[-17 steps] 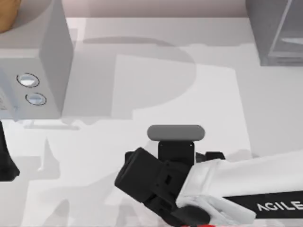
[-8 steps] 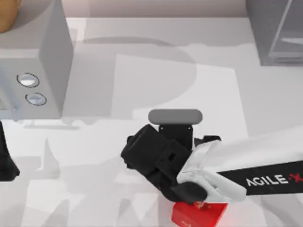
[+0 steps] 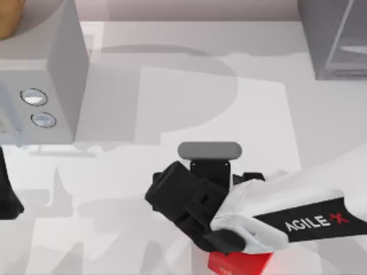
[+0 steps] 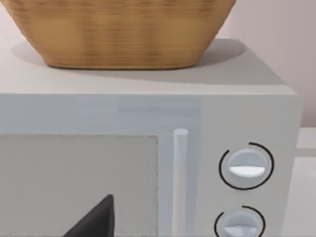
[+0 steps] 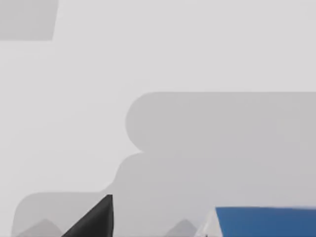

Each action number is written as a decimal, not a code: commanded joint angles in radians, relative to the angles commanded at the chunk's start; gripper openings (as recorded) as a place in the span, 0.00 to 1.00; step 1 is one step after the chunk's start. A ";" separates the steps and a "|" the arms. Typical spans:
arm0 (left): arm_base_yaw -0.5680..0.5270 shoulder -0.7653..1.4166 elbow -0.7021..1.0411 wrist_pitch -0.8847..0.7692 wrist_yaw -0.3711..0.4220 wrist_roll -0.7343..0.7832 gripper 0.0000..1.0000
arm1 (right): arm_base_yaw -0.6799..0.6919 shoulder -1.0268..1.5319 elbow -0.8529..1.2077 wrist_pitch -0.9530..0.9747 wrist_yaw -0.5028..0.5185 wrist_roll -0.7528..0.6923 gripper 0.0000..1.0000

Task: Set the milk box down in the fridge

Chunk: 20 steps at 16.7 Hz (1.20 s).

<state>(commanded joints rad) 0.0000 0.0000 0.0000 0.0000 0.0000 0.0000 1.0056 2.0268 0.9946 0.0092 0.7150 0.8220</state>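
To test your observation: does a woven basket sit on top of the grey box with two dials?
Yes, the basket rests on the box's top.

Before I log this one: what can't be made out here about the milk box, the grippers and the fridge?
- Milk box: right wrist view, a blue corner, cut by the frame edge.
- Right gripper: top view, hidden under the right arm, so grip unknown.
- Fridge: top view, cut by the corner.
- Red cube: partly under the arm.
- Left arm: cropped at the left edge.
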 joint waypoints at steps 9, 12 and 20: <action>0.000 0.000 0.000 0.000 0.000 0.000 1.00 | 0.000 0.000 0.000 0.000 0.000 0.000 0.32; 0.000 0.000 0.000 0.000 0.000 0.000 1.00 | 0.000 0.000 0.000 0.000 0.000 0.000 0.10; 0.000 0.000 0.000 0.000 0.000 0.000 1.00 | 0.000 0.000 0.000 0.000 0.000 0.000 0.00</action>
<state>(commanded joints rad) 0.0000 0.0000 0.0000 0.0000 0.0000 0.0000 1.0056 2.0268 0.9946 0.0092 0.7150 0.8220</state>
